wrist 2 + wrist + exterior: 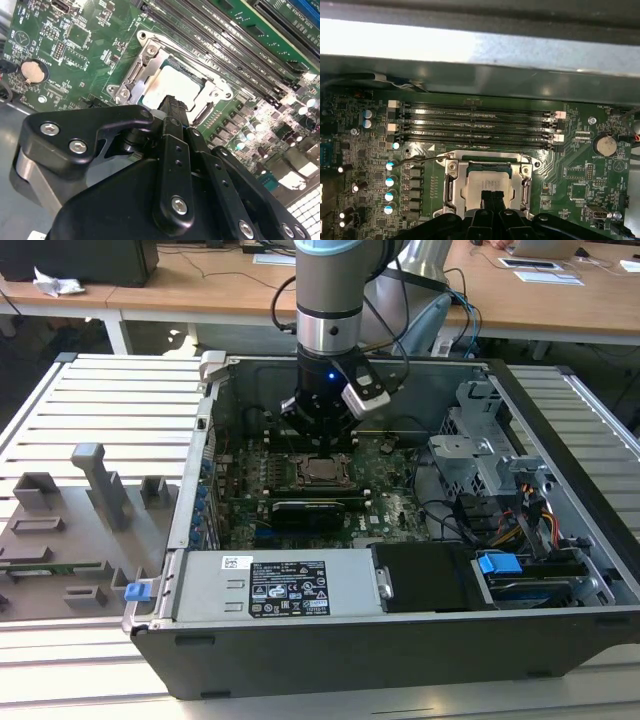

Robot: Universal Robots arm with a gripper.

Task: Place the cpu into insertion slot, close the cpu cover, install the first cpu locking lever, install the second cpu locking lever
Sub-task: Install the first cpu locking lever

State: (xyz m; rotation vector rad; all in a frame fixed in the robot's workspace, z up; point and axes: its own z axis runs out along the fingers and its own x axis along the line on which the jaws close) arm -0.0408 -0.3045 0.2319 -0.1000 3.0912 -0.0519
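The gripper (490, 196) hung just above the cpu cover (453, 184), its two black fingers closed against each other, their tips over the cover's window. The cpu (487, 176) sat inside that window, silver top showing, with the cover lying flat around it on the green motherboard (570, 175). Memory slots (475, 125) ran just beside the cover; a coin battery (605, 145) lay well apart from it.

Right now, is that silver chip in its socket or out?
In: the cpu lies flat and level, framed all round by the cpu cover, in both wrist views.
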